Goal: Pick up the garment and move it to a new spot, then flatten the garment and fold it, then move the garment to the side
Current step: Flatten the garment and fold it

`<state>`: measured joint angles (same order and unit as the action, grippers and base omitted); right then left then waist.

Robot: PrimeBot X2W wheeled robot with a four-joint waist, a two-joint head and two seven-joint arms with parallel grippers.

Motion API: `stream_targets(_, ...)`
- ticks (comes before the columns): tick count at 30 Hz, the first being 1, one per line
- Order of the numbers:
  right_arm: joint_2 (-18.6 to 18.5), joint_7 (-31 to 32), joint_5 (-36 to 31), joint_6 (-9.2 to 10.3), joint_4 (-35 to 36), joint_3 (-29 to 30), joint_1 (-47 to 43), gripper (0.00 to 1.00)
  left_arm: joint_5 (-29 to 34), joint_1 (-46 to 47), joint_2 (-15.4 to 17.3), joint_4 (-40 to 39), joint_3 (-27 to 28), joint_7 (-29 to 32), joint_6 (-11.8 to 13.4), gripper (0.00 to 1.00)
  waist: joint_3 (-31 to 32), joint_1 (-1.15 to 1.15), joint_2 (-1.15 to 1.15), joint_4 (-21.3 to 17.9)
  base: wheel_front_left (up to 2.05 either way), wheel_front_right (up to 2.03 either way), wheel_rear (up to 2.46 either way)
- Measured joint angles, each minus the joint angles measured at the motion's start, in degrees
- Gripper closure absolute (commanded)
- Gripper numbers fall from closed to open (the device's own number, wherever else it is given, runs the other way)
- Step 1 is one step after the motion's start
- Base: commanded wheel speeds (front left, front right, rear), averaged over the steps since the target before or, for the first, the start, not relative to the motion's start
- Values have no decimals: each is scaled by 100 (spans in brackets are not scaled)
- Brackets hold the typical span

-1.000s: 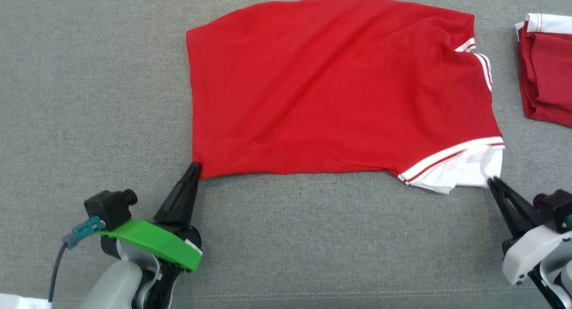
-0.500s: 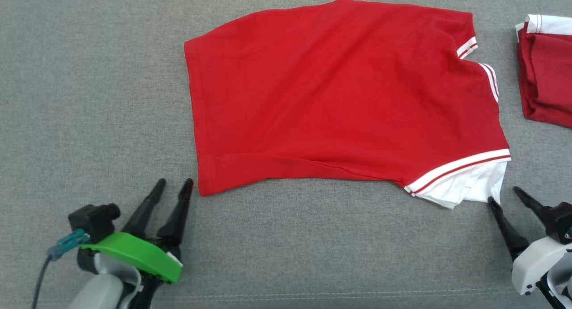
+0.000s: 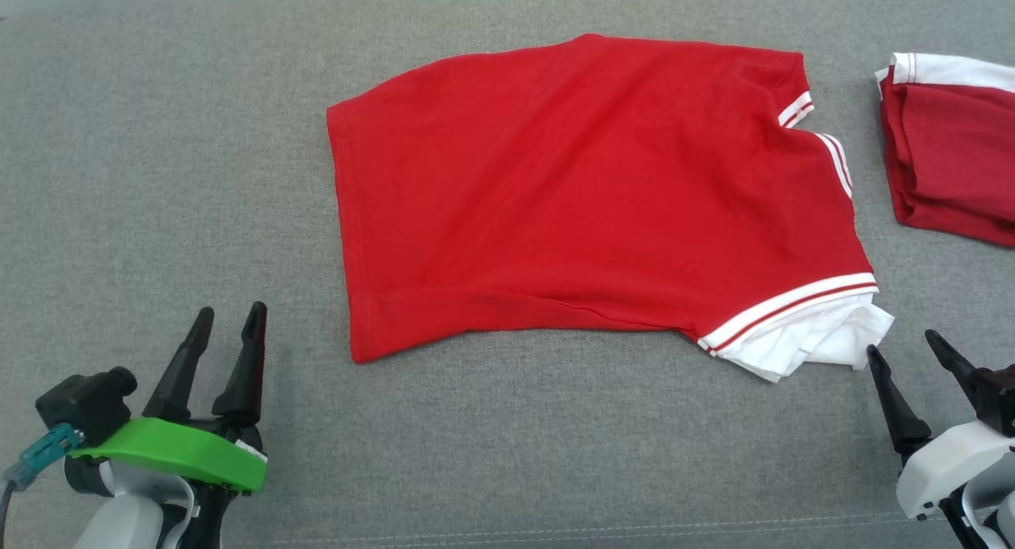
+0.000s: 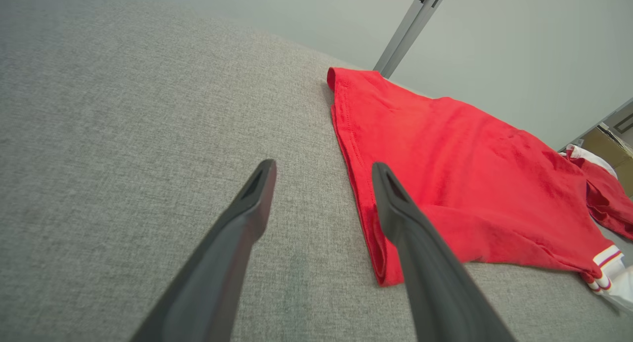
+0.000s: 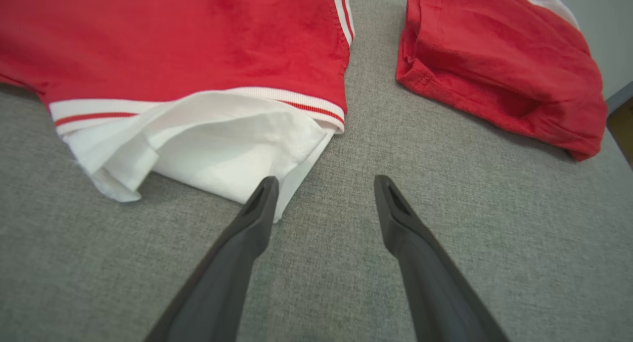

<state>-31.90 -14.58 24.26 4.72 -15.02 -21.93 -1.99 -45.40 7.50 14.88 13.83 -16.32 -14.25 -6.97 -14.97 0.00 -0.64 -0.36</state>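
Both of my tools stand open and empty: the left tool [image 3: 231, 309] has its two fingers spread over bare fabric, and the right tool [image 3: 902, 343] likewise holds nothing. The red garment [image 3: 587, 192] lies spread on the grey fabric-covered bench [image 3: 158, 176], about midway between its left and right edges and toward the far edge from both tools. Its long axis runs left to right, roughly parallel to the near edge. The hem is at the left and the white collar section [image 3: 817, 343] is bunched at the near right corner. It looks mostly flat, with one crease along its near side. A second red garment [image 3: 951, 160] sits folded toward the right edge, apart from the first. The right tool is the nearer: its inner fingertip is just beside the collar section, not touching. The left tool stands apart from the near hem corner [image 3: 361, 355], which lies ahead and to the right of it. In my judgement the fold comes next, and the left arm has the longer reach.
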Motion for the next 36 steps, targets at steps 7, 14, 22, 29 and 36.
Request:
stream_targets(7,389,0,60,89,653,237,-177,0,298,-352,-182,-397,651,-18,120,0,355,0,0,-59,0,0,0)
stream_targets(14,525,0,37,93,956,191,-287,0,626,-586,-341,-634,744,-16,119,0,677,0,0,-159,0,0,0)
stream_targets(22,714,0,-64,172,1414,470,-392,0,978,-990,-435,-728,828,-18,191,0,1050,0,0,-208,0,0,0)
stream_targets(29,806,0,-75,196,1458,620,-708,0,1089,-1256,-513,-765,815,-18,192,0,1266,0,0,-179,0,0,0)
stream_targets(36,842,0,-126,203,1551,645,-832,0,1148,-1406,-646,-890,850,-16,192,0,1314,0,0,-138,0,0,0)
